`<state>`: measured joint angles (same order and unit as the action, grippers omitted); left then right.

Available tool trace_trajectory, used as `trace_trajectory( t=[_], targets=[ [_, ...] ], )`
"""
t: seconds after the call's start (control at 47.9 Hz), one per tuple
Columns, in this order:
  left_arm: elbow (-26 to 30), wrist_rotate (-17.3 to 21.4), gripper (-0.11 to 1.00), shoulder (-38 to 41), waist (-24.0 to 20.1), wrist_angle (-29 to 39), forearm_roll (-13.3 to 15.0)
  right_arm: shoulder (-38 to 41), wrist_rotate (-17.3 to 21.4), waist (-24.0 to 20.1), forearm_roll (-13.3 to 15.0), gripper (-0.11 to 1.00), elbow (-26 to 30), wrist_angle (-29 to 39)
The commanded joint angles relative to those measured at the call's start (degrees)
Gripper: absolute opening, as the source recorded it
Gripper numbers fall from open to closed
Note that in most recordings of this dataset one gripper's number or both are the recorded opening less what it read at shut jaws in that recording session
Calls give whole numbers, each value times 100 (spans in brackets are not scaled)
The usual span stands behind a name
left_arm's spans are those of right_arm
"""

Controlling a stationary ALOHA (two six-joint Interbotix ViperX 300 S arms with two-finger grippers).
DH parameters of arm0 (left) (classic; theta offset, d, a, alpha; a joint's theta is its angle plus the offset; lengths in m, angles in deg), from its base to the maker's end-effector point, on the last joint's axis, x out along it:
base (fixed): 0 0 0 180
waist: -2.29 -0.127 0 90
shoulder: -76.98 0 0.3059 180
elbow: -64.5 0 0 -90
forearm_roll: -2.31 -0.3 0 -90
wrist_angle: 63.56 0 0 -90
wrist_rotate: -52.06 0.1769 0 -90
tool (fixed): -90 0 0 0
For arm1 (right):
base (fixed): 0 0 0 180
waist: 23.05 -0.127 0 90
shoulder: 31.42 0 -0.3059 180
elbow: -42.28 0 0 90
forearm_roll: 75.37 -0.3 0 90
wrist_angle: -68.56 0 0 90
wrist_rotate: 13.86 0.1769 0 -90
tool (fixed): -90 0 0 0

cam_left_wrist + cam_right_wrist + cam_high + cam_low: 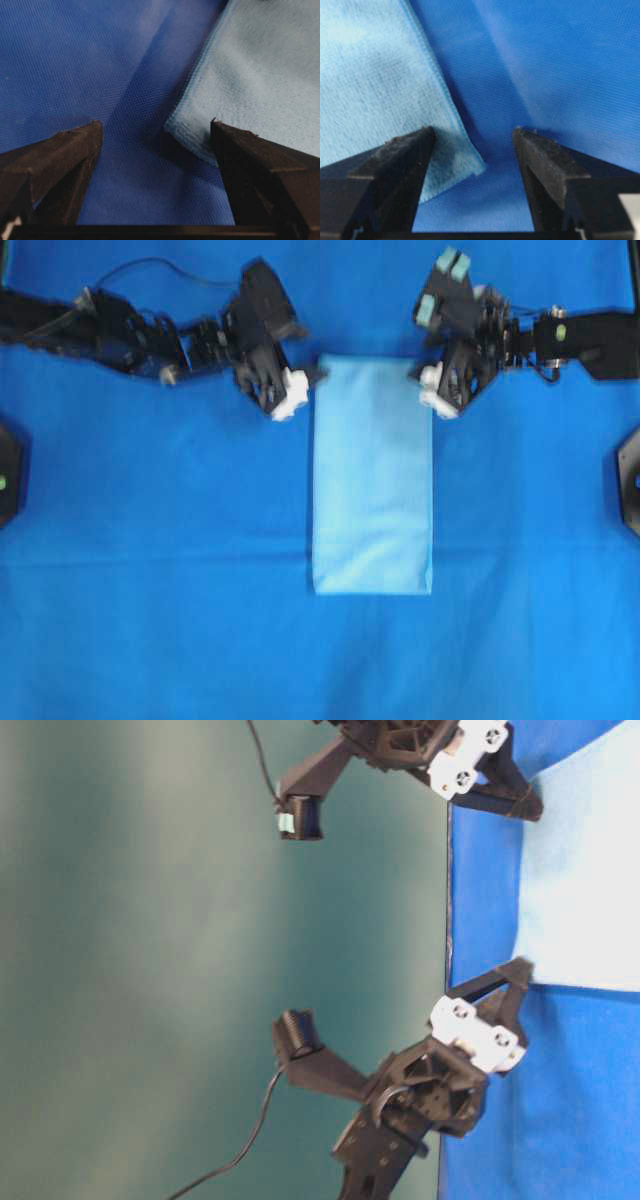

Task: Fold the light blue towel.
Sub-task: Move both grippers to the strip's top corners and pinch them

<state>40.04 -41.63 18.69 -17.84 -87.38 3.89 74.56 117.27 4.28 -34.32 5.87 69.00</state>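
Light blue towel lies as a folded strip mid-table. Left gripper at eleven o'clock, right gripper at one, both jaws wide, bracketing its top corners. Next, likely: pinch both corners.

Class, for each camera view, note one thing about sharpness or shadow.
Overhead: both arms smeared, light blue towel soft-edged. Table-level: picture sideways, slightly hazy. Left wrist: cloth weave crisp, dark shadow beside towel corner. Right wrist: weave blurred, near fingers dim.
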Motion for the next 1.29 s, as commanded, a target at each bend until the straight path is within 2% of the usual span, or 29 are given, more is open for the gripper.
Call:
trace_trajectory(
  t=[0.0, 0.146, 0.23, 0.313, 0.459, 0.522, 0.835, 0.961, 1.065, 1.274],
  targets=[
    [149, 18, 82, 18, -26, -53, -9, 44, -18, 70, 18, 65, 79, -35],
    [211, 18, 80, 132, -44, 35, -9, 114, -18, 97, 18, 65, 79, -88],
    [220, 123, 74, 132, -35, 246, -9, 114, -18, 97, 26, 62, 62, -88],
    [193, 378, 53, 123, -18, 413, -9, 97, -18, 97, 26, 48, 35, -70],
    [185, 659, 14, 105, 18, 554, -9, 44, 18, 88, 18, 9, -70, -70],
    [211, 721, 3, 97, 18, 598, -9, 26, 44, 97, -9, 4, -97, -62],
    [316, 835, 3, -290, -79, 853, -9, -79, 62, 88, -79, 4, -62, 44],
    [360, 1055, 3, -624, -185, 993, -9, -352, 35, 105, -62, 4, 26, 343],
    [422, 1292, 3, -809, -308, 1081, -9, -519, -26, 149, -9, 4, 132, 589],
    [598, 1389, 3, -817, -457, 1380, -9, -624, -26, 237, 176, 4, 272, 782]
  ],
)
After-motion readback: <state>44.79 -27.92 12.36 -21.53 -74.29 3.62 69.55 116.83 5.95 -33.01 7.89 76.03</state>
